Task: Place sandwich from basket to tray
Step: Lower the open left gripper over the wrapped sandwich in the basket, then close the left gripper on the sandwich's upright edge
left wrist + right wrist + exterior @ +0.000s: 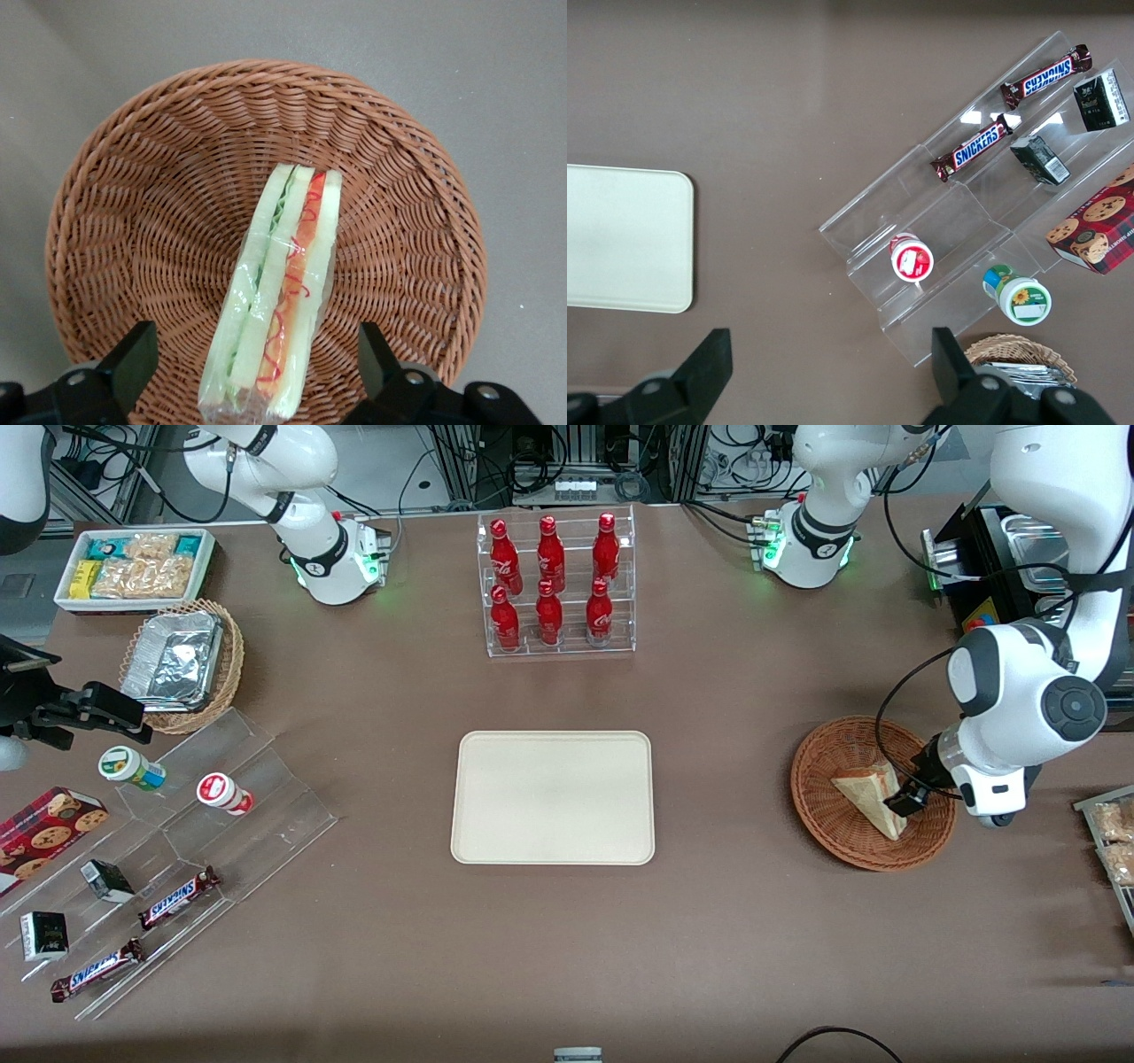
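Jaws spread wide either side of the sandwich (279,292), nothing gripped yet, as the gripper (905,797) hangs over the basket (168,168); the tray (553,797) waits bare, well apart from that basket

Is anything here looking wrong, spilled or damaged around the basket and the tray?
Nothing stands out. The wrapped sandwich lies intact in the basket, the open gripper straddles it, and the tray sits flat on the table.

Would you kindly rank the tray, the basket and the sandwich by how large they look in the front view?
1. tray, largest
2. basket, somewhat narrower
3. sandwich, smallest, lying in the basket

The gripper sits at the sandwich, jaws open either side.
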